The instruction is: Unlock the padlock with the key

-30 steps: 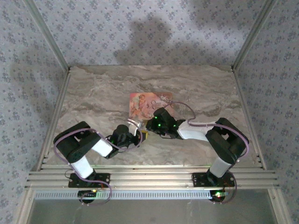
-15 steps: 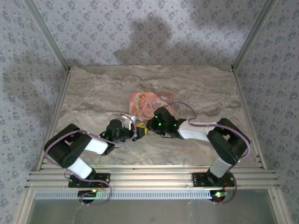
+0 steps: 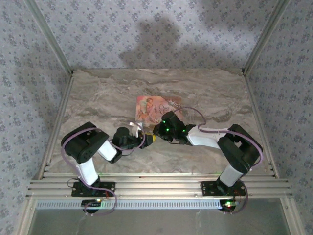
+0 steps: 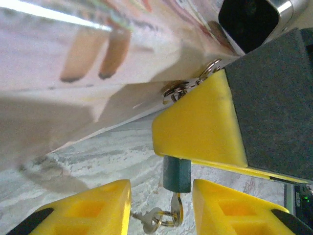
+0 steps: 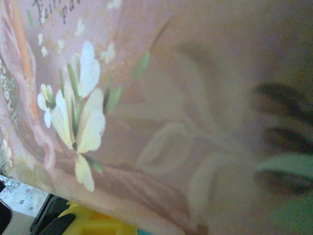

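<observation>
Marble worktop (image 3: 98, 103), grippers meeting beside card (image 3: 157, 106); unlock looks mid-way.
Left gripper (image 4: 161, 198) open, fingers either side of key (image 4: 176, 174), not touching; padlock's green body pokes out under a yellow finger of right gripper (image 3: 154, 135), ring (image 4: 164, 219) dangling below; right gripper's grip cannot be told; padlock partly hidden there; judged: key seemingly inserted, turn and shackle release left.

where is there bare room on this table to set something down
The table is bare along the back wall behind the pink card, and on both sides between card and rails. Crowded just in front of the card, where the left hand and right hand meet; the arms take the near edge.
</observation>
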